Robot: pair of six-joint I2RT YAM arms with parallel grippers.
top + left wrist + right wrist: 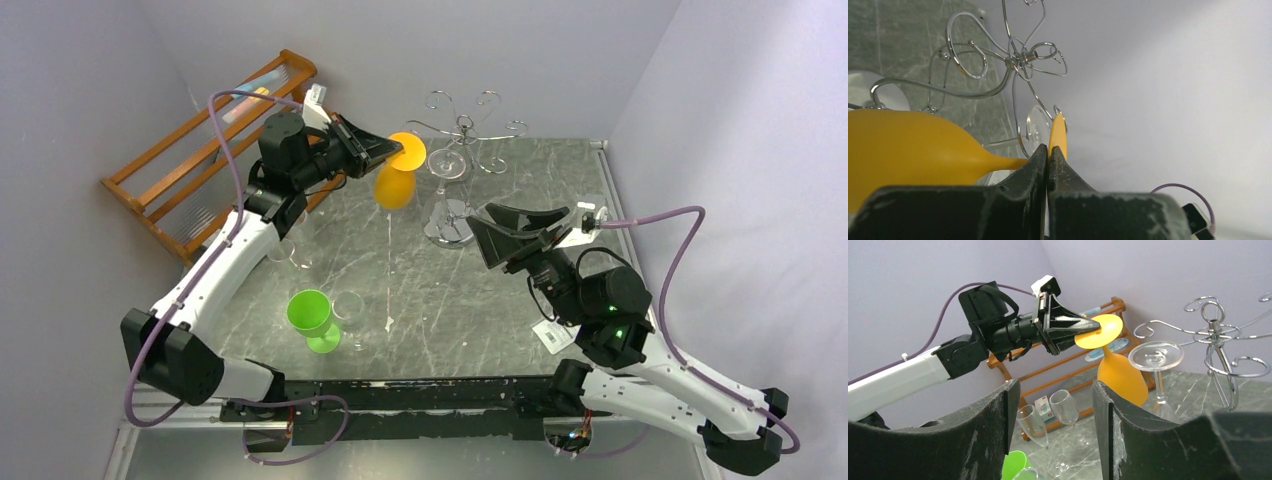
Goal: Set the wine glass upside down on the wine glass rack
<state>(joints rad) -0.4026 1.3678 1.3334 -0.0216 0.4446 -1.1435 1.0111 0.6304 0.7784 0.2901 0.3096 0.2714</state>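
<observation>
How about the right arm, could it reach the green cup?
Probably yes. The right gripper is open and empty, with bare table toward the green cup. A clear glass beside it might get bumped.

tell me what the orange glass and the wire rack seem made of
Orange wine glass: opaque, even colour with a soft sheen, probably plastic, possibly coated glass. Wine glass rack: thin silver wire with bright mirror-like glints, likely chromed or polished metal.

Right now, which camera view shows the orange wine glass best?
The right wrist view: the orange wine glass appears nearly whole, foot up, bowl down. The top view shows it small; the left wrist view crops its bowl.
</observation>
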